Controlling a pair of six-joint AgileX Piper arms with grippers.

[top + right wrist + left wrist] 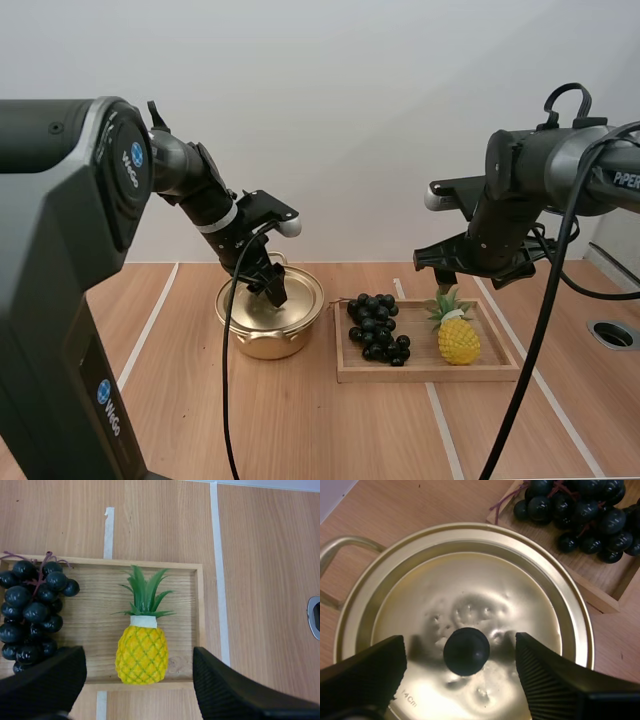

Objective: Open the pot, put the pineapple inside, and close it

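1. Left end effector (460,639): released, its fingers (370,675) spread either side of the black knob (466,651) on the lid (470,580); nothing is gripped yet.
2. Pot (270,335): gold, lid on, standing on the counter (300,430) directly beneath that end effector.
3. Right end effector (139,654): released, hovering above the pineapple (458,340), which lies in the wooden tray (150,564) beside the grapes (30,610).
4. Recommendation: centre the knob between both fingers, descend until the pads are level with its widest part, clench firmly, then lift straight up so the pot is not dragged.
5. Markings: "14Cm" is stamped on the lid near one finger; "PiPER" is legible on the right arm (560,160).
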